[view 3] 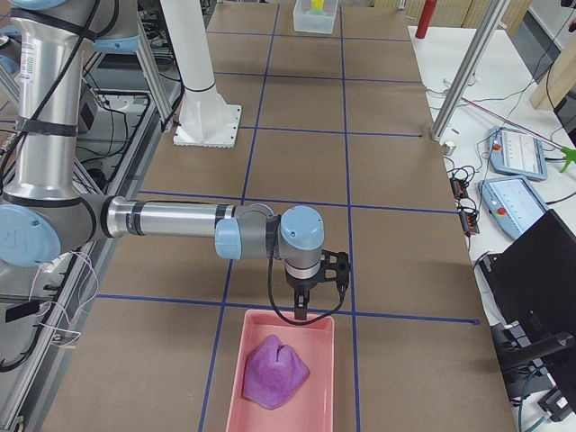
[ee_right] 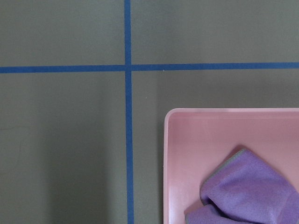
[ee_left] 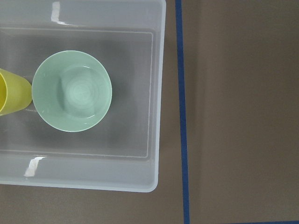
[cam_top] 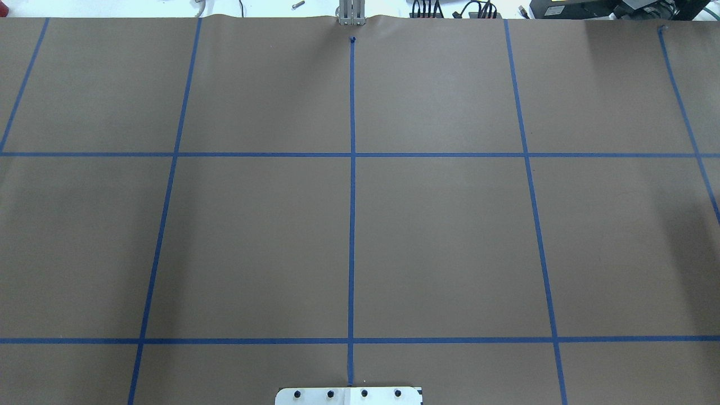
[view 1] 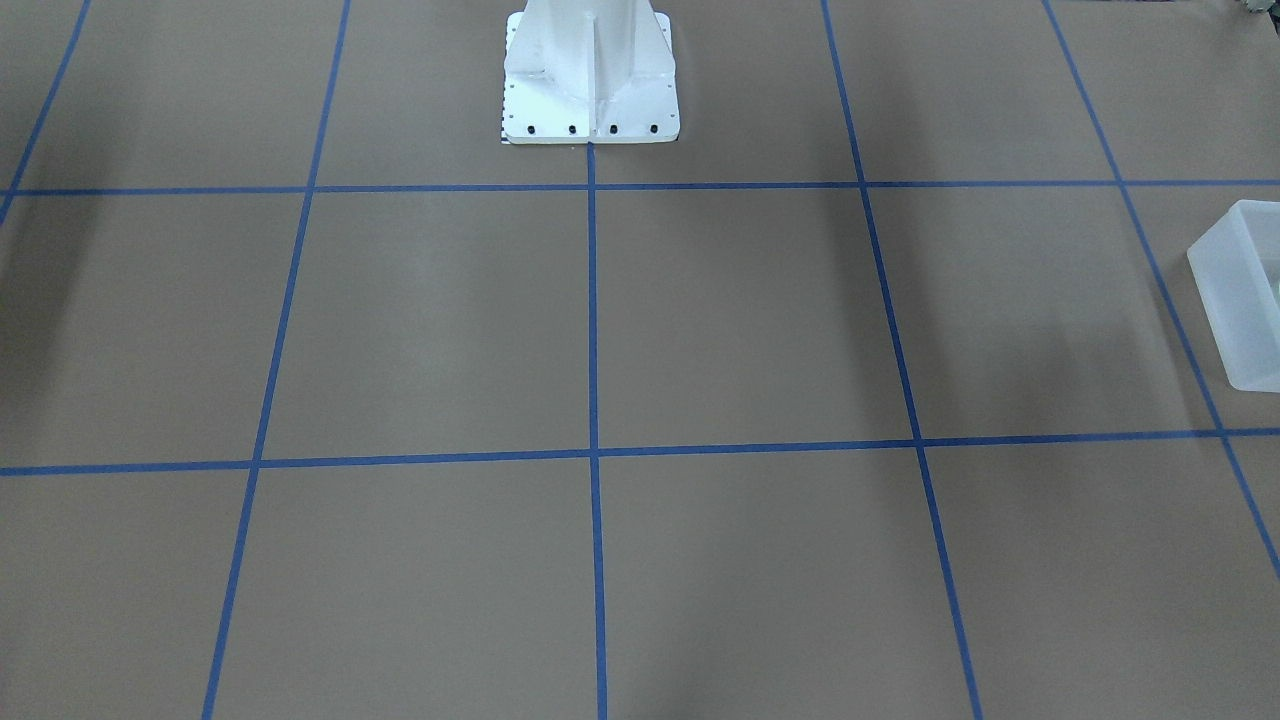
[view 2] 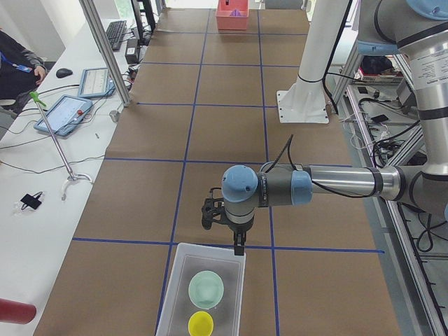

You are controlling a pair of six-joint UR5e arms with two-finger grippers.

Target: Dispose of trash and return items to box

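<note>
Yellow cup [ee_left: 10, 92] stands inside the box [ee_left: 158, 107], at the far left edge of the left wrist view and cut off by it. It is right against the green bowl [ee_left: 72, 91] in the middle-left of that frame; whether the two touch I cannot tell. In the exterior left view the pair lies at bottom centre, the bowl above and the cup below it, both within the tub's walls.

The left gripper [view 2: 239, 246] hangs pointing down over the box's upper short wall. From there the cup lies down-frame, past the bowl, along the tub's long axis. Only the side view shows this gripper, so I cannot tell whether it is parted or closed.

The right gripper [view 3: 301, 312] hangs at the upper rim of the pink tray [view 3: 317, 396], lower centre of the exterior right view. A crumpled purple cloth [view 3: 274, 371] lies in the tray, and this gripper's state cannot be told either.

The left arm is much the nearer to the cup, since the right works at the table's other end. By my reading the cup is already returned, and any further move on it would fall to the left arm, reaching down-frame over the bowl
</note>
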